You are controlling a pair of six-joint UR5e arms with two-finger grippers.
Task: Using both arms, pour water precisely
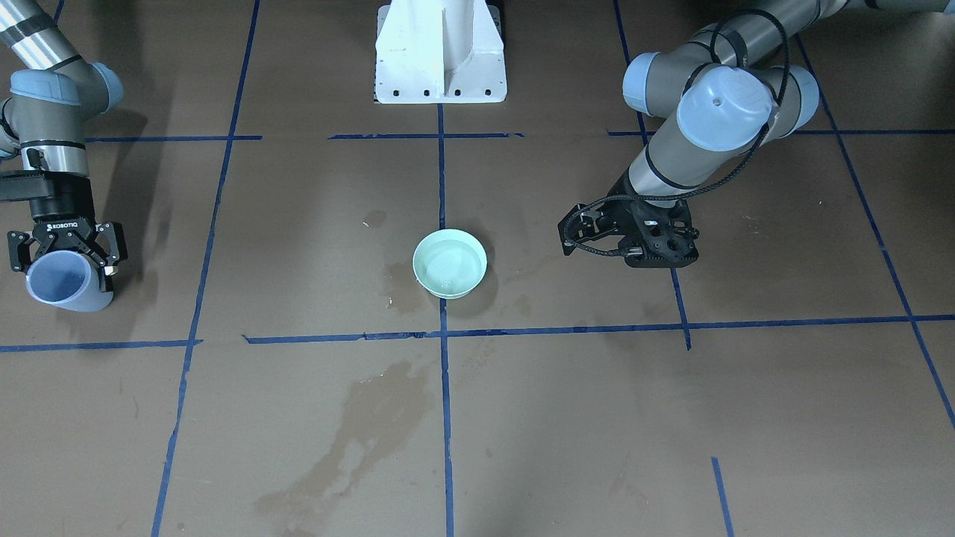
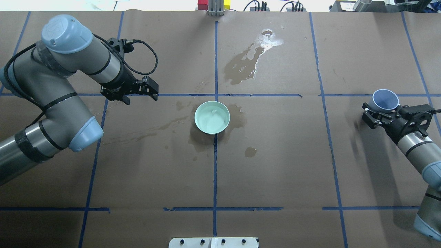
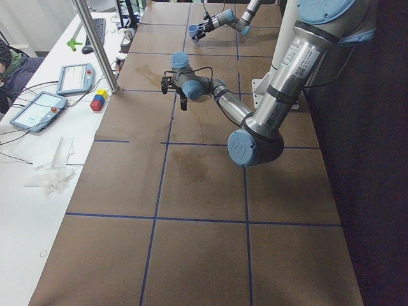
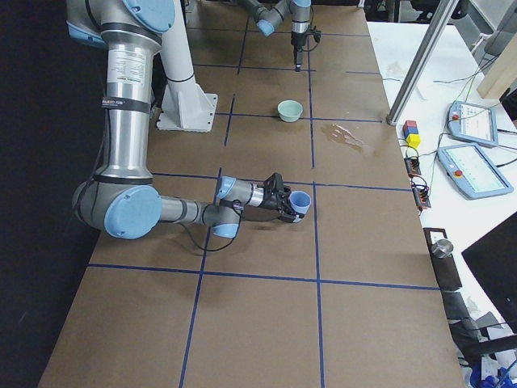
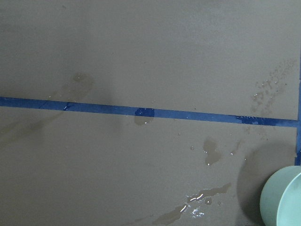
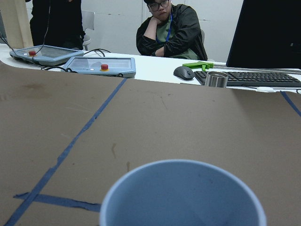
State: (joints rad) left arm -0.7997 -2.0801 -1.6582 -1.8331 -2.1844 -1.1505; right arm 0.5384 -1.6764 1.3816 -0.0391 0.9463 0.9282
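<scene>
A pale green bowl (image 1: 450, 263) stands at the table's middle and holds a little water that shows only as a faint sheen (image 1: 446, 284). The bowl also shows in the overhead view (image 2: 212, 117). My right gripper (image 2: 381, 111) is opening around a blue cup (image 2: 384, 100) far out at the table's right side, well away from the bowl. The cup is upright, and it looks empty in the right wrist view (image 6: 183, 195). My left gripper (image 2: 132, 91) points down at the table to the left of the bowl, open and empty.
Wet patches darken the brown paper around the bowl (image 2: 237, 115) and at the far middle (image 2: 248, 62). Blue tape lines grid the table. The white pedestal (image 1: 440, 52) stands at the robot's side. Operators' tablets (image 4: 472, 170) and a keyboard lie on the side desk.
</scene>
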